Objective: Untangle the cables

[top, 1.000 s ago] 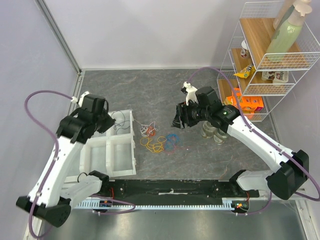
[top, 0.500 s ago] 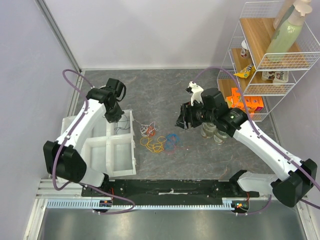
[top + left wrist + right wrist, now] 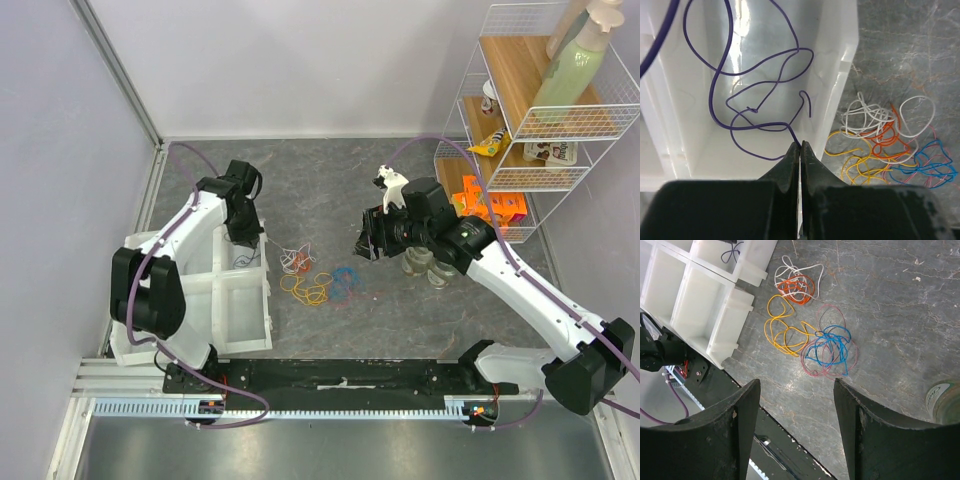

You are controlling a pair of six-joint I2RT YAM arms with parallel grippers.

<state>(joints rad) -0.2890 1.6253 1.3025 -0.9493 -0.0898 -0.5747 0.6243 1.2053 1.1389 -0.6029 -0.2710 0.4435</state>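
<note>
Pinching purple cable [image 3: 754, 110] in closed left pincer [image 3: 800, 147]; right pincer [image 3: 797, 410] gaping empty. Probably handling light, springy, snaggy; best taking cables [image 3: 785, 335] by one outer loop.

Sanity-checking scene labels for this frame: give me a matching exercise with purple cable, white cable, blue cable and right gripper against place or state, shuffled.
1. purple cable
2. white cable
3. blue cable
4. right gripper

A. tangled with a pink cable on the table
B. jaws open, holding nothing
C. end pinched in the shut left gripper, over the white tray
D. overlapping the red-orange cable

Pairs: 1-C, 2-D, 3-A, 4-B
</note>
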